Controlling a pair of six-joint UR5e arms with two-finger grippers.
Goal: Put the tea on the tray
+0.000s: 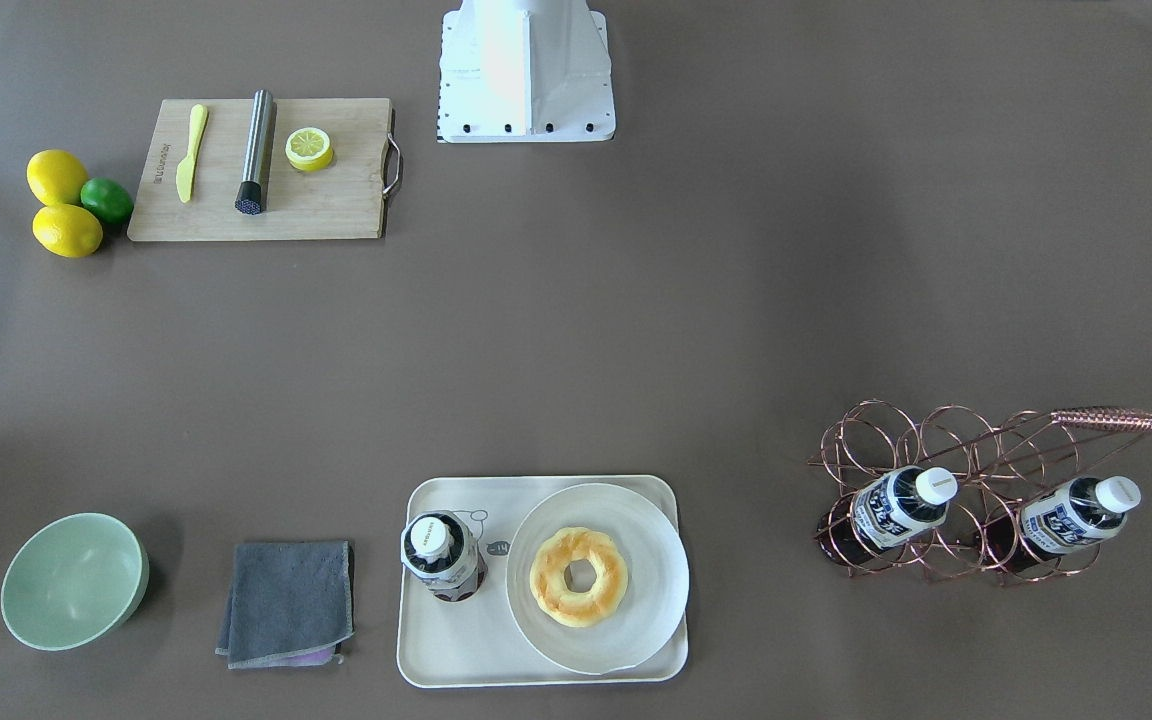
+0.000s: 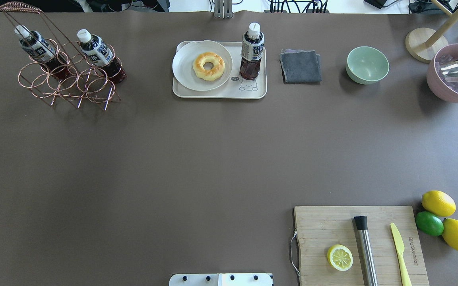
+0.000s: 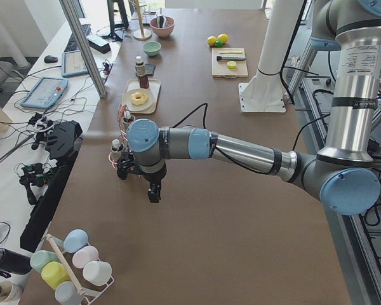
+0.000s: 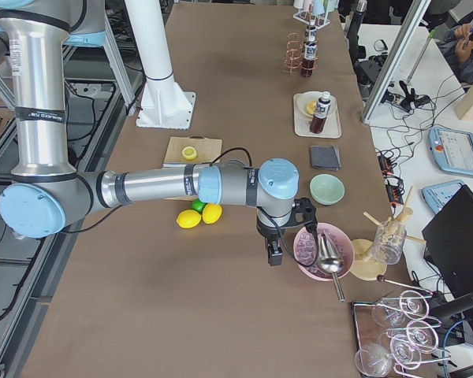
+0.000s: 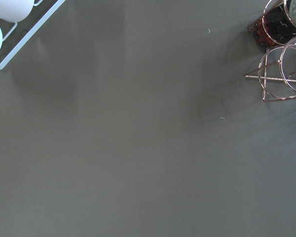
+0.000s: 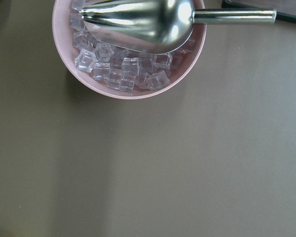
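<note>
A tea bottle (image 1: 442, 556) with a white cap stands upright on the cream tray (image 1: 456, 655), next to the bear drawing. It also shows in the overhead view (image 2: 251, 51) on the tray (image 2: 217, 93). Two alike bottles (image 1: 902, 506) (image 1: 1078, 516) lie in a copper wire rack (image 1: 996, 450). My left gripper (image 3: 153, 190) hangs over bare table beside the rack, far from the tray. My right gripper (image 4: 273, 253) hangs next to a pink bowl. Both show only in the side views, so I cannot tell if they are open or shut.
A white plate (image 1: 656, 560) with a doughnut (image 1: 578, 577) fills the tray's other half. A grey cloth (image 1: 286, 602) and a green bowl (image 1: 74, 580) lie beside the tray. A cutting board (image 1: 336, 200) holds a knife, a metal tube and a lemon half. The pink bowl (image 6: 64, 49) holds ice and a scoop.
</note>
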